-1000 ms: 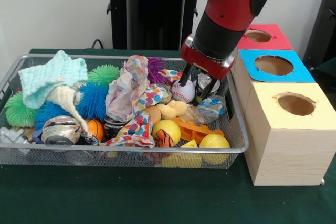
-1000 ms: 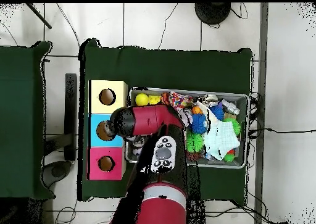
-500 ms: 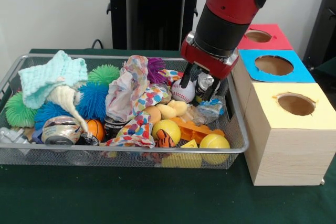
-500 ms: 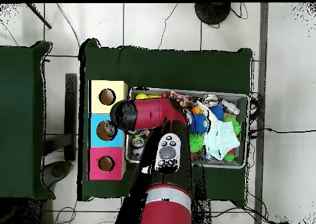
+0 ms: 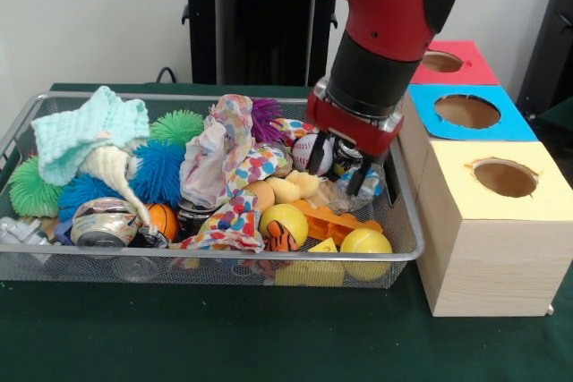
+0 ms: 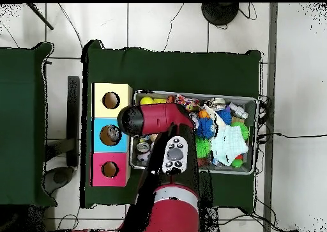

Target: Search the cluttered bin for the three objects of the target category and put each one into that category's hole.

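The wire mesh bin [image 5: 224, 259] is full of toys and cloths. My gripper [image 5: 344, 165] is down inside its right end, beside the boxes, with both fingers in front of a small metal can [image 5: 347, 160]. The jaws look open. A second can [image 5: 101, 222] lies on its side at the bin's front left. The blue-topped hole [image 5: 467, 111] is to the right of the gripper, in the middle box. In the overhead view the arm [image 6: 156, 119] covers the gripper but not the can; the blue-topped hole [image 6: 110, 135] shows left of the bin [image 6: 191, 95].
A baseball [image 5: 311, 155] touches the gripper's left side. Yellow balls [image 5: 364, 243], spiky puff balls [image 5: 159, 170], a patterned cloth [image 5: 224, 158] and a mint knitted cloth [image 5: 85, 127] crowd the bin. The red-topped hole [image 5: 440, 62] and the yellow-topped hole [image 5: 504, 177] flank the blue one.
The gripper has moved a little toward the front of the bin, at the same height as before. The arm has shifted slightly. The clutter has not moved.
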